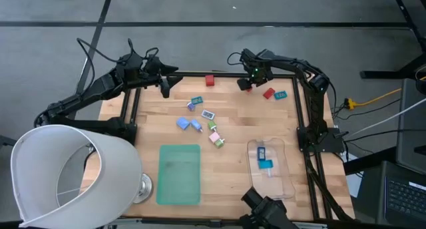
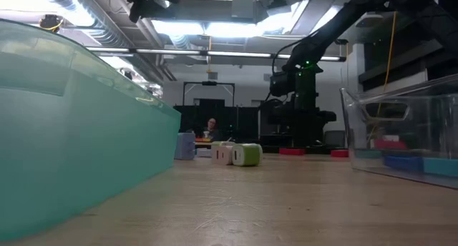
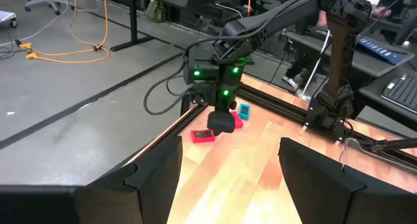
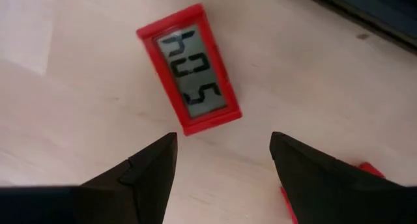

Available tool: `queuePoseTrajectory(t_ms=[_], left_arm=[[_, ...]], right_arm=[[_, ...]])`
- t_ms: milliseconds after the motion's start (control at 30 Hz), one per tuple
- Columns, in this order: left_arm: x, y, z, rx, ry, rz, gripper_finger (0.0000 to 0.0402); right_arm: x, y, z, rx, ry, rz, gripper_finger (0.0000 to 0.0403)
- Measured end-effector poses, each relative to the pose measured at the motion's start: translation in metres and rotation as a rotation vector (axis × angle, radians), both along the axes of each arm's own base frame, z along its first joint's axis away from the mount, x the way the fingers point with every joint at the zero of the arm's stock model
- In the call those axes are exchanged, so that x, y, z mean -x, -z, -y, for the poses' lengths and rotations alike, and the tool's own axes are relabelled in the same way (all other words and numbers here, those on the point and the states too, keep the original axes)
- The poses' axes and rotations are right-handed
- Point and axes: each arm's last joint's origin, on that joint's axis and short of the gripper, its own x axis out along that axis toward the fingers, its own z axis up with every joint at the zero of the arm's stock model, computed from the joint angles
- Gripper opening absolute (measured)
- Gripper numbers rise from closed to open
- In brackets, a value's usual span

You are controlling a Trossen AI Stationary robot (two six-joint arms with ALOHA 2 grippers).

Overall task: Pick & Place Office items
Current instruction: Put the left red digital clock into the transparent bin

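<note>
Both dark arms are seen reaching over the far edge of the tabletop. The left end effector (image 1: 164,89) is held at about eleven o'clock, fingers (image 3: 156,172) parted with nothing between them. The right end effector (image 1: 247,83) is lowered at about one o'clock, fingers (image 4: 153,165) spread and empty.
</note>
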Motion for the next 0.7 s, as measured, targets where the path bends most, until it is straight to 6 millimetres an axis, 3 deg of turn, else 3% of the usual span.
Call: queuePoseTrajectory(t_ms=[433, 700], left_arm=[[0.000, 0.000, 0.000, 0.025, -0.008, 0.012, 0.0251], [0.000, 0.000, 0.000, 0.025, -0.009, 0.011, 0.0251]], right_arm=[[0.002, 0.000, 0.002, -0.013, -0.190, 0.029, 0.0254], [-0.014, 0.007, -0.012, -0.002, -0.396, 0.004, 0.0254]])
